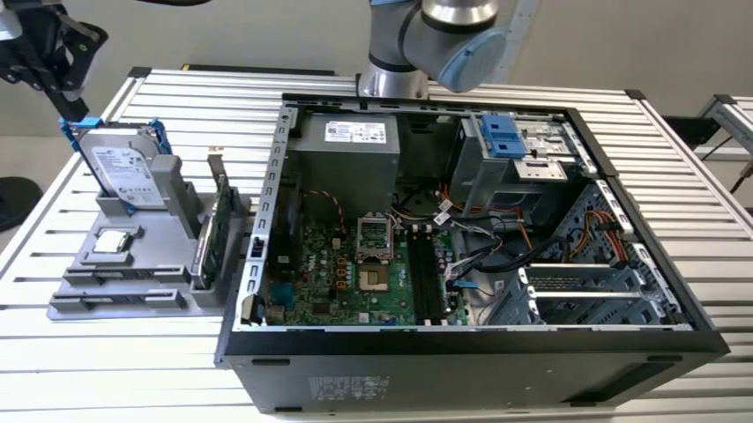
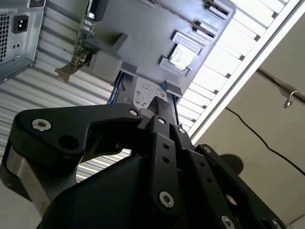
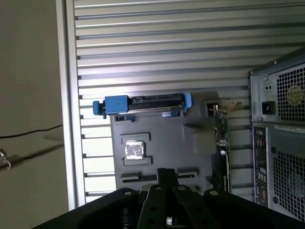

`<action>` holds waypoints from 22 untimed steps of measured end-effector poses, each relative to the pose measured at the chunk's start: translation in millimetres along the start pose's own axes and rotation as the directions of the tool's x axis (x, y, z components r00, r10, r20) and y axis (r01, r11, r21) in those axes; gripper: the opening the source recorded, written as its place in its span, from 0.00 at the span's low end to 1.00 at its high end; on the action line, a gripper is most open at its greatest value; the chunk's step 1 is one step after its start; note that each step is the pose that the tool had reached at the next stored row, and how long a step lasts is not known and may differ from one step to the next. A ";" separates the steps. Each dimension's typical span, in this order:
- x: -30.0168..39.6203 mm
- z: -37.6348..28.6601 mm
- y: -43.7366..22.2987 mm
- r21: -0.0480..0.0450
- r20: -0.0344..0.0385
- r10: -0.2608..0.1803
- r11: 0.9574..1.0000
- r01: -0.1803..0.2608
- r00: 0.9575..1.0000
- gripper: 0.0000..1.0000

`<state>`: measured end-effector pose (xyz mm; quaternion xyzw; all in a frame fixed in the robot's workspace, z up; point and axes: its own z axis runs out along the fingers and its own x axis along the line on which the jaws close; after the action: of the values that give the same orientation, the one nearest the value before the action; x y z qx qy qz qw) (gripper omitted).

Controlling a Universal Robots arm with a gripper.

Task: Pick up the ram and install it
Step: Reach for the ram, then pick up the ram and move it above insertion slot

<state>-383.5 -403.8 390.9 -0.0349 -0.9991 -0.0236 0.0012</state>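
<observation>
1. The gripper [image 2: 161, 120] hung above the grey tray [image 1: 83, 304], over the tray's hard drive [image 1: 123, 172] end. It was well apart from the open case [image 1: 471, 344] that stood beside the tray on the slatted surface [image 1: 118, 370].
2. Its fingers [image 2: 164, 139] stood narrow and were closed on nothing. In both wrist views they were a thin dark strip pointing down toward the tray.
3. I judged the step in hand to be the pick-up, with the ram still in the tray and not yet installed.
4. The memory slots [image 1: 424, 273] lay inside the case, beyond the tray's green card [image 1: 210, 238]. Seating would call for the ram aligned lengthwise with a slot, then pressed straight down.
</observation>
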 end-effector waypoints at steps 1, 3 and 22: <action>2.0 0.0 -0.1 0.000 0.000 0.000 1.000 0.000 1.000 0.00; 5.4 0.0 -0.4 0.000 0.000 0.000 1.000 0.000 1.000 0.00; 12.4 0.0 -0.9 0.000 -0.002 -0.051 0.999 0.051 0.999 0.00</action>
<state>-395.9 -403.8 390.9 -0.0096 -0.9997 -0.0236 0.0018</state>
